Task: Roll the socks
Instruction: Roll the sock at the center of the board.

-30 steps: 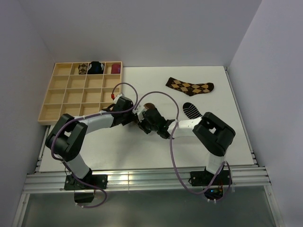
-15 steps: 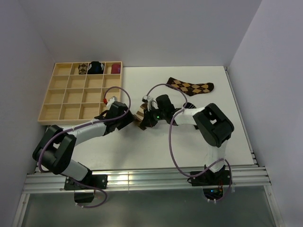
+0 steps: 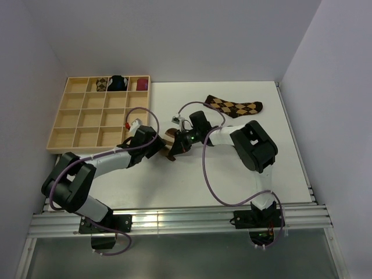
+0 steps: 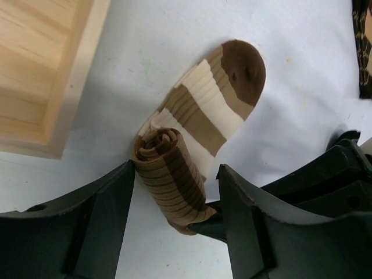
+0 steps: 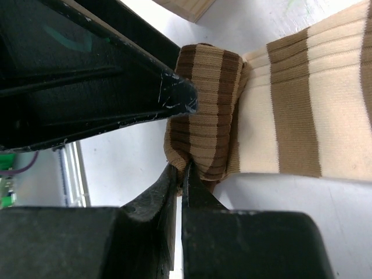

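The right end effector is clenching one end of the striped sock's rolled part. The left end effector, released, is straddling that roll mid-counter, just right of the wooden tray. Over the past second both have stayed nearly in place, and the toe half is still lying unrolled. The right arm is now hiding the black sock, and the argyle sock is lying flat at the far right.

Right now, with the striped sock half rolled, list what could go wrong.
1. The right gripper pinches only one end of the roll of the striped sock; if it slips, the coil may loosen.
2. The left gripper stands open astride that roll, close to the right gripper; closing could knock them together.
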You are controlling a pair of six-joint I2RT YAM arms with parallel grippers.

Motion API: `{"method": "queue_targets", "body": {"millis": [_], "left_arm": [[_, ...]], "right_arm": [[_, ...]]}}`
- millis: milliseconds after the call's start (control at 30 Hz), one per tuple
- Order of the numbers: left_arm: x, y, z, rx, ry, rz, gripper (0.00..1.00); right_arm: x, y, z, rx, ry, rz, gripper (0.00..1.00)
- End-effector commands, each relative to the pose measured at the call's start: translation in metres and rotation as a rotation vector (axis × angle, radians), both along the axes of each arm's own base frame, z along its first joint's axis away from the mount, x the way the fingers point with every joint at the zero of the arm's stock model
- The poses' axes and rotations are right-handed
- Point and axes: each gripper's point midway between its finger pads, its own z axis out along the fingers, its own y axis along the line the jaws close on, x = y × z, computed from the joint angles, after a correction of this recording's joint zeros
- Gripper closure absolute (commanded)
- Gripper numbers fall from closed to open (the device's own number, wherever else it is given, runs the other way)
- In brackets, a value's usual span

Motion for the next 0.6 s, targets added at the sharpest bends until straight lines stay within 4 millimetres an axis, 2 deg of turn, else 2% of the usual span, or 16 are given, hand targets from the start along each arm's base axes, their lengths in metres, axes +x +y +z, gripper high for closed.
{"method": "queue_targets", "body": {"millis": [0,133,500,567], "left_arm": [[0.007,0.01,-0.002,-0.01,-0.008,0.087,0.36],[0.003,0.018,-0.014,0.001,0.027,0.13,0.38],[-0.01,0.022,-0.045,0.003,0.126,0.165,0.43],[-0.011,0.024,-0.05,0.019,0.144,0.168,0.47]], "right_arm": [[0.001,0.002,-0.002,-0.003,0.069,0.01,1.0],[0.002,0.002,-0.006,-0.008,0.115,0.005,1.0],[0.012,0.001,-0.009,-0.01,0.161,-0.045,1.0],[0.013,0.001,-0.008,-0.008,0.17,-0.059,1.0]]}}
